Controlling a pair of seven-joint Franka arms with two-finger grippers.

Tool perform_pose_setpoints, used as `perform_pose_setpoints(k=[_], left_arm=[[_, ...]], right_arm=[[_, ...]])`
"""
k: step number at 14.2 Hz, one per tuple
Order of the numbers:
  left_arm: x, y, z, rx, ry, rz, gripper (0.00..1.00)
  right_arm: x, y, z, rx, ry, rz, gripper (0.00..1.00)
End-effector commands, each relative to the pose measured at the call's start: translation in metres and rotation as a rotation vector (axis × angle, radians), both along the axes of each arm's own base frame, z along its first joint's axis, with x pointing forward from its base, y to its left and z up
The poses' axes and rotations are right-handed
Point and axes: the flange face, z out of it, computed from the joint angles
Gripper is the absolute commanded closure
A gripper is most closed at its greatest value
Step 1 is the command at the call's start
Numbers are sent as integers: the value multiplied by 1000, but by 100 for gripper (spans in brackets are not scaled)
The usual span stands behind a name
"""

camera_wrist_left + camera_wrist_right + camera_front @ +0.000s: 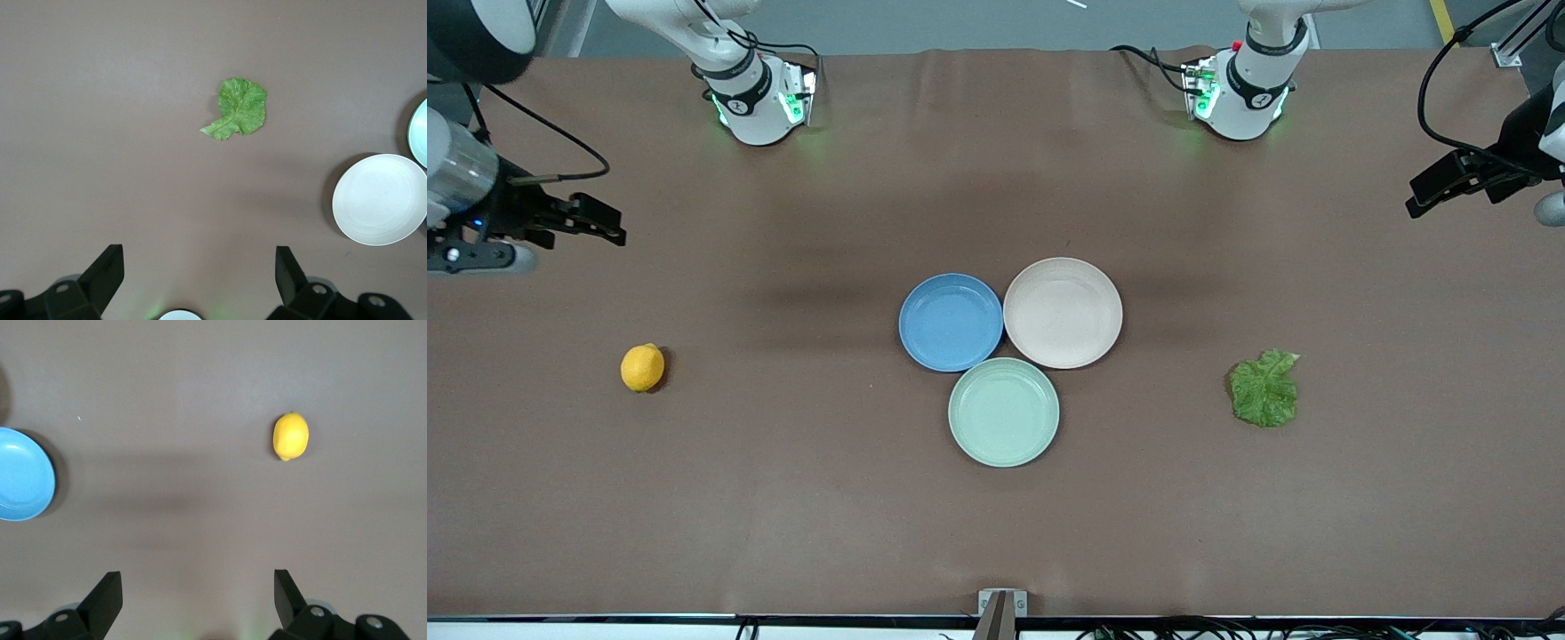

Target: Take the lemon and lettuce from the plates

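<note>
The lemon (643,367) lies on the brown table toward the right arm's end, off the plates; it also shows in the right wrist view (291,436). The lettuce (1264,388) lies flat on the table toward the left arm's end, seen too in the left wrist view (237,108). The blue plate (951,321) and the beige plate (1063,312) stand empty side by side at the table's middle. My right gripper (596,222) is open and empty, high over the table's right-arm end. My left gripper (1436,191) is open and empty, high over the left-arm end.
A pale mint-green plate (1004,412) stands empty, touching both other plates, nearer to the front camera. The beige plate (379,199) and the blue plate (21,475) show at the wrist views' edges. The arm bases (760,98) stand along the table's back edge.
</note>
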Motion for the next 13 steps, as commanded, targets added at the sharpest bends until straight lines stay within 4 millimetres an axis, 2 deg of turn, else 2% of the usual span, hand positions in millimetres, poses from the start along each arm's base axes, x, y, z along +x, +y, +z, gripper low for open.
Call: perform_pose_setpoints(k=[1,2,5,8,13], left_arm=[[-5,0,2,-38,-16,-26,0],[-4,-1,1,-35,-16,-29,0],[-5,-1,-1,-32,-5,-32,0],[-6,-7,-7,-23,10,-42,0],[-9,-25,-6,31,7,-82,0]], right_arm=[[6,-1,42,-16,-71,-12,0],[12,-3,54,-17,-100,-14,0],[34,-9,62,-31,-127,-23,0],[33,-18,68,-32,-139,-34,0],[33,-16,68,-24,-139,-35,0]])
